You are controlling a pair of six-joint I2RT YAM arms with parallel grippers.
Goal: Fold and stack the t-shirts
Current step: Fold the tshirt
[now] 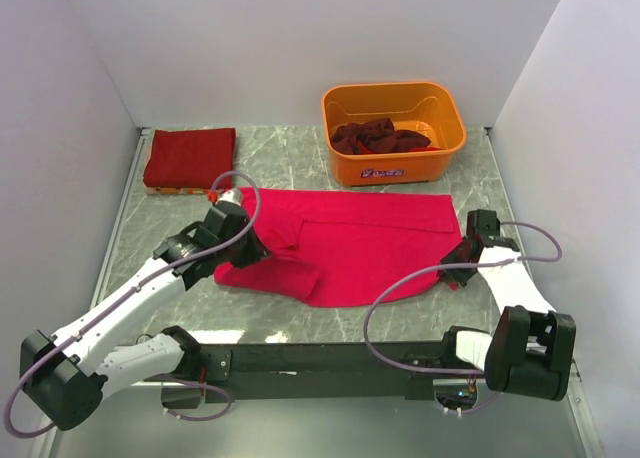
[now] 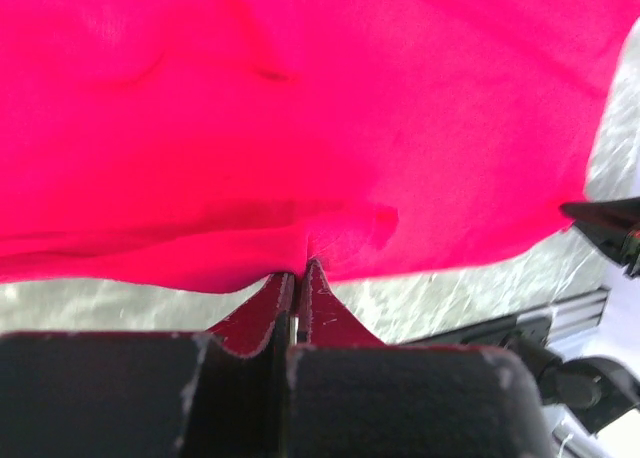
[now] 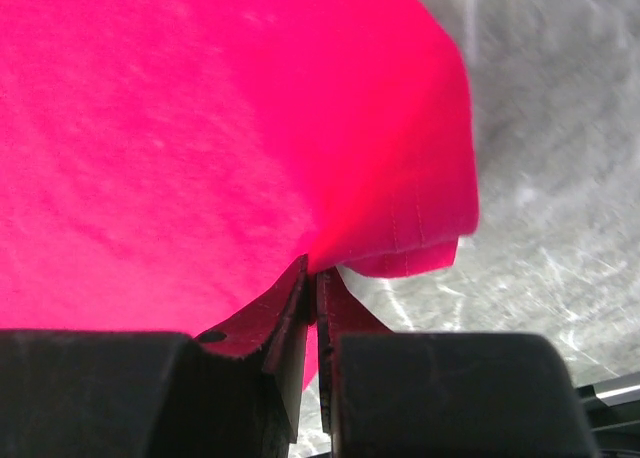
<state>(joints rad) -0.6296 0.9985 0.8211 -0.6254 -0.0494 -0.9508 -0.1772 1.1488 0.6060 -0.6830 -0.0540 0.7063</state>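
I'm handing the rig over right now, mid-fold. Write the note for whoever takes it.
Grippers: the left gripper is shut on the left edge of the pink-red t-shirt; the right gripper is shut on its near right corner.
The shirt lies spread across the table's middle.
Done: one folded dark red t-shirt sits at the far left.
Left: fold the pink-red one, stack it, then take the maroon t-shirts from the orange tub.

Only the orange tub point(image 1: 428, 165) bears a label point(image 1: 381, 174), its lettering too small to read.
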